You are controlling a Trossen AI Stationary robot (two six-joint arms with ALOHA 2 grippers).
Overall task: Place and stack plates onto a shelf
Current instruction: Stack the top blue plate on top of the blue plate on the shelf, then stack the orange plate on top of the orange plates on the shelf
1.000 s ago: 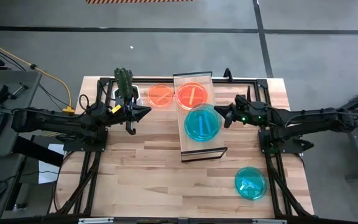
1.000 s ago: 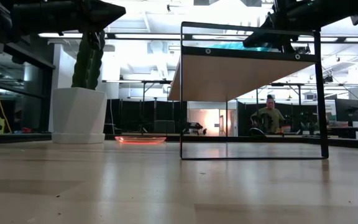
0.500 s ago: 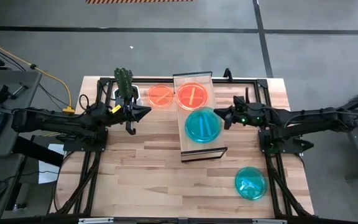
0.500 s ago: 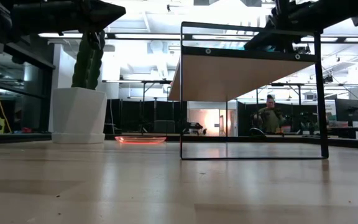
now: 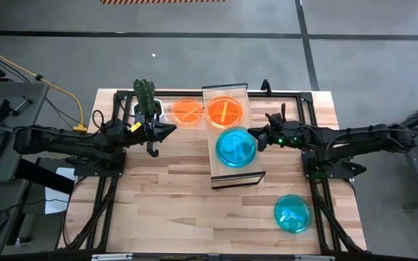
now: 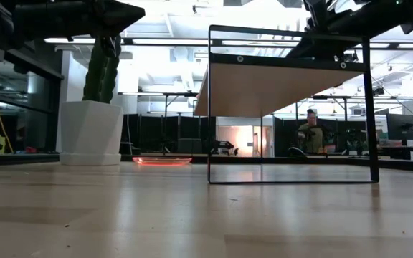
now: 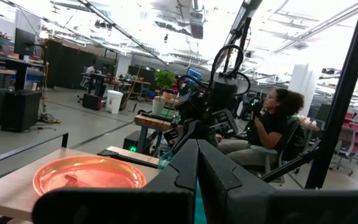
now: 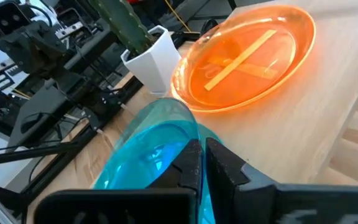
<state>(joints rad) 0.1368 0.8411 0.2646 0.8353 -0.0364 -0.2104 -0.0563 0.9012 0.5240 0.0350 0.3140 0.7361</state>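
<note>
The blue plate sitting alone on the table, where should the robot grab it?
Probably by its thin raised rim. The lone blue plate lies flat on the table, so fingers should pinch the edge. Its side facing the right gripper looks easiest, since nothing stands near it.

Cactus pot [image 5: 145, 109] crowds left gripper [image 5: 171, 131] (table [image 5: 165, 210] front bare)

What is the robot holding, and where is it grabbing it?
The right gripper pinches the teal plate by its rim, over the shelf. The left gripper is shut on nothing.
</note>
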